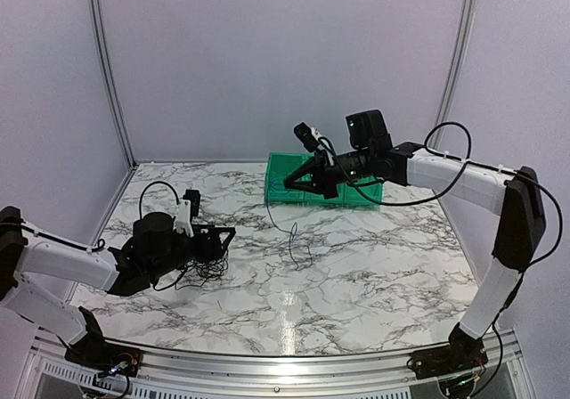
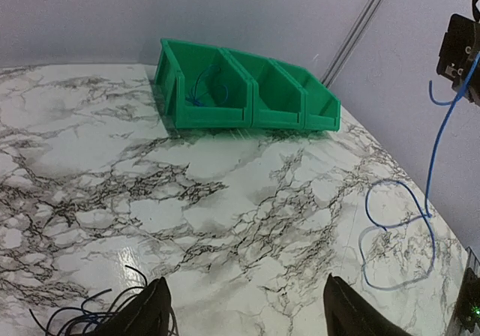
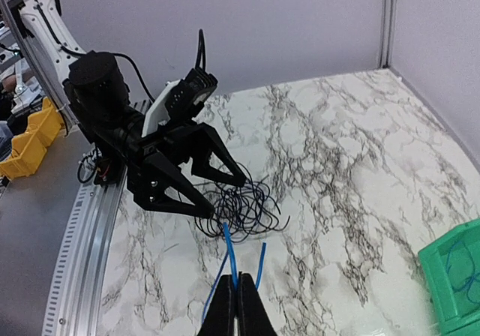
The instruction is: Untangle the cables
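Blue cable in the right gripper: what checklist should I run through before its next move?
1. Grip: right gripper shut on the blue cable: ok.
2. Other arm: left gripper open at the tangle, gripping nothing: ok.
3. Separation: blue cable apart from the tangle: ok, its loop lies well to the side in the left wrist view.
4. Lift: blue cable off the table: not ok, its lower loop rests there.
5. Drop spot: green bins upright and open: ok; one end compartment holds a second blue cable.
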Controlling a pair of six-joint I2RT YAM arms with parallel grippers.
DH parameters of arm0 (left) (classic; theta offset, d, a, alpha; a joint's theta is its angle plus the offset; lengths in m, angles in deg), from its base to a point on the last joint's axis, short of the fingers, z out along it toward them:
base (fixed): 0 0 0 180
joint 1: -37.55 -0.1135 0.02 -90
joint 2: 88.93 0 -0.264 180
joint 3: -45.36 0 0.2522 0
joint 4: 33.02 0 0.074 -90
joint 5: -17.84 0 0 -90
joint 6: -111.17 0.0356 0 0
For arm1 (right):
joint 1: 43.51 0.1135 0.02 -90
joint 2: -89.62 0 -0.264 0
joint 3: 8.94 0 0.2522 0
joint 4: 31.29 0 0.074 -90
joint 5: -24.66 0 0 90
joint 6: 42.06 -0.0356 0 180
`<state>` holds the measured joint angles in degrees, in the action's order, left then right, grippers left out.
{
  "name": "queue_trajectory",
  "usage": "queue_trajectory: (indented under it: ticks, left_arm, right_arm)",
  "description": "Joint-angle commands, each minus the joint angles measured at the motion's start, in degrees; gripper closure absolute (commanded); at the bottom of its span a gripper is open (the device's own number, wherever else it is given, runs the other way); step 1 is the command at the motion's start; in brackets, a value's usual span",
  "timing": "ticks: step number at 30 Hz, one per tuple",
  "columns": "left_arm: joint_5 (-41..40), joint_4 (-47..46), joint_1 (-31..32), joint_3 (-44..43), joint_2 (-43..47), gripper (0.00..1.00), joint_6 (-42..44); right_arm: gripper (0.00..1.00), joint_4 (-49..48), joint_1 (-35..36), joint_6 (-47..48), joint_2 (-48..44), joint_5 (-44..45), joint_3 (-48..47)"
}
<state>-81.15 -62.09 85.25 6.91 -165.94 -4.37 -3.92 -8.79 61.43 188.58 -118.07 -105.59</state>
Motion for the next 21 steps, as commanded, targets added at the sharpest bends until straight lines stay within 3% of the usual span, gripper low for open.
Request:
queue_trajectory:
  ticks: [1, 6, 15, 21]
  left_arm:
    - [2.85, -4.59, 0.35, -3.39, -6.7, 0.28, -1.26]
    - [2.72, -5.37, 1.93, -7.56, -14.98, 0.37, -1.38]
    - [0.2, -5.51, 5.11, -12.68, -23.5, 0.36, 4.02]
    - [3.17, -5.52, 5.47, -16.31, -27.99, 0.36, 8.48]
  right_arm:
    - [1.0, -6.86, -0.31, -3.47, 3.73, 5.11, 2.75]
    - [1.0, -6.95, -1.61, -4.22, 8.06, 6.72, 2.56]
    - [1.0, -7.72, -3.64, -4.93, 10.17, 8.15, 2.82]
    - [1.0, -7.72, -3.61, -4.97, 10.42, 7.94, 2.65]
